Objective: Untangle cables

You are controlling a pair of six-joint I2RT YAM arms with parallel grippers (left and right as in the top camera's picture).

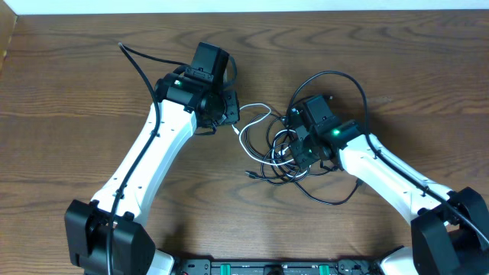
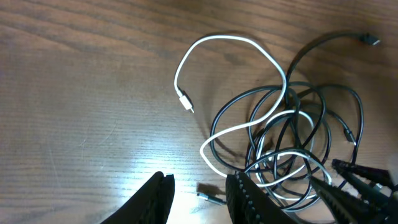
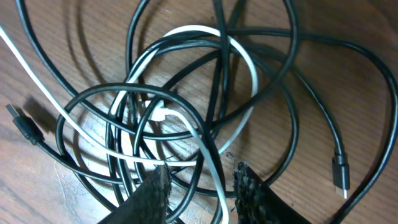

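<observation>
Our right gripper (image 3: 203, 171) is hovering released over the tangled cables (image 3: 217, 53), which are lying mid-tabletop (image 1: 76, 92); our left gripper (image 2: 199, 186) is hanging released just beside them, near the white cable (image 2: 224, 37).

Work surface: 1 table (image 1: 76, 92) with a brown wood-grain finish. In the overhead view the grain runs from 9 o'clock to 3 o'clock. A pale strip (image 1: 244, 6) borders the far edge at 12 o'clock. In the left wrist view, a bright glare patch (image 2: 140, 158) lies on the wood at 7 o'clock.
</observation>
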